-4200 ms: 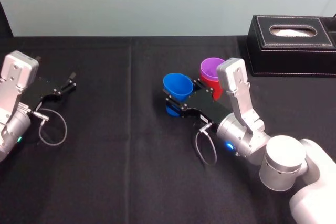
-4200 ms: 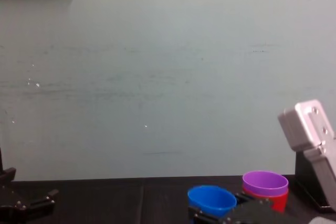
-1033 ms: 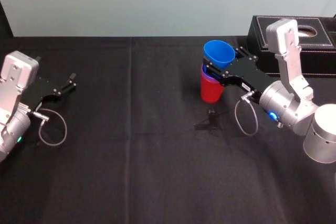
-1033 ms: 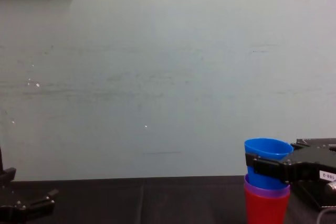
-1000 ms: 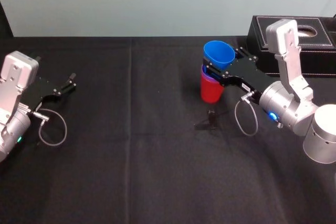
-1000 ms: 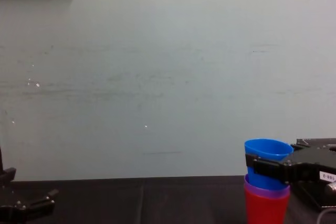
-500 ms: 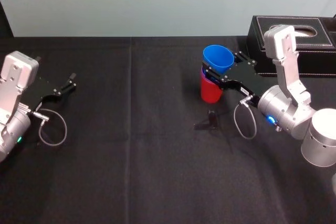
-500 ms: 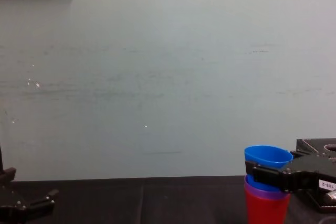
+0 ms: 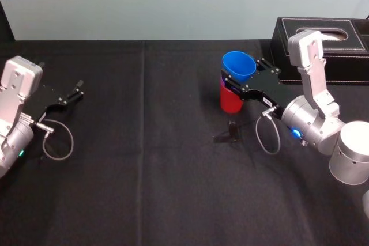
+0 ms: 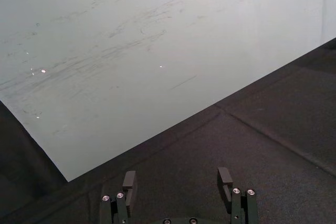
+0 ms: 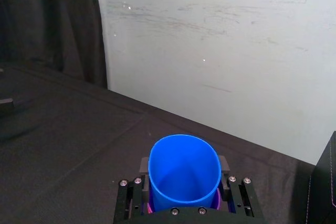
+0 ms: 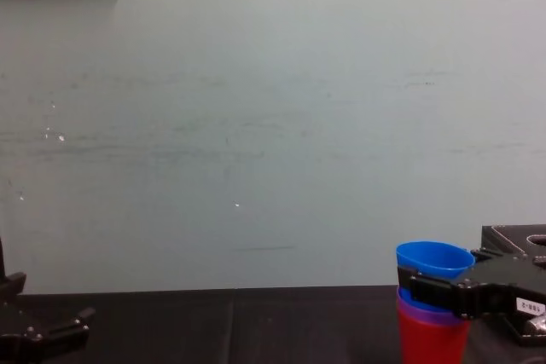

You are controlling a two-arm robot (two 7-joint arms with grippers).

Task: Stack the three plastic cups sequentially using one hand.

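Three cups sit one inside the other on the tabletop (image 9: 144, 159), a bit right of the middle: bottom cup (image 9: 229, 101), middle cup (image 12: 424, 317), top cup (image 9: 238, 65). The right end effector (image 9: 244, 71) is around the top cup. A box (image 9: 346, 64) is behind on the right. The left end effector (image 9: 74, 91) is far off on the left.

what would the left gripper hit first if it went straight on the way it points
Way looks free: the left gripper points over bare table toward the back wall, depth unclear.

The blue cup (image 9: 238, 64) and red cup (image 9: 229, 103) look smooth, glossy plastic; my right gripper (image 9: 241, 76) is matt black; the tablecloth (image 9: 144, 171) is matt black fabric.
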